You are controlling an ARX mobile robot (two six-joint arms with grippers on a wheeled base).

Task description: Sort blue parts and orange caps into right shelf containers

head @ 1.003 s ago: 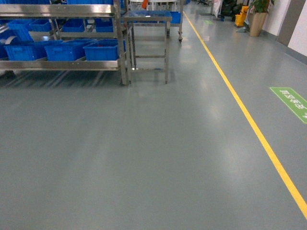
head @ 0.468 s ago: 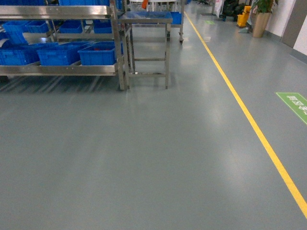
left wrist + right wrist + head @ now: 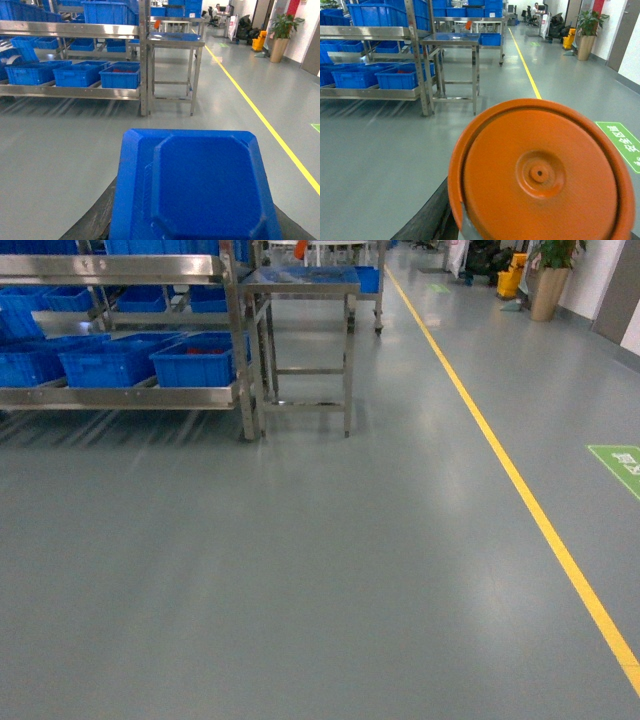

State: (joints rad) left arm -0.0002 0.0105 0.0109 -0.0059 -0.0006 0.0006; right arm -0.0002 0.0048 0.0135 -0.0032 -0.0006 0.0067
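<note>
1. Over the last second the steel shelf (image 3: 120, 395) slid left and lower in our head view, and the green floor marking (image 3: 618, 468) drifted toward the right edge; we judged our base was rolling straight forward.
2. A blue part (image 3: 192, 187) filled our left wrist view and an orange cap (image 3: 540, 172) our right, both close to the lens.
3. Both grippers were closed on these things; dark fingers showed.
4. The blue bins (image 3: 195, 360) stood well apart from us, so sorting remained ahead.
</note>
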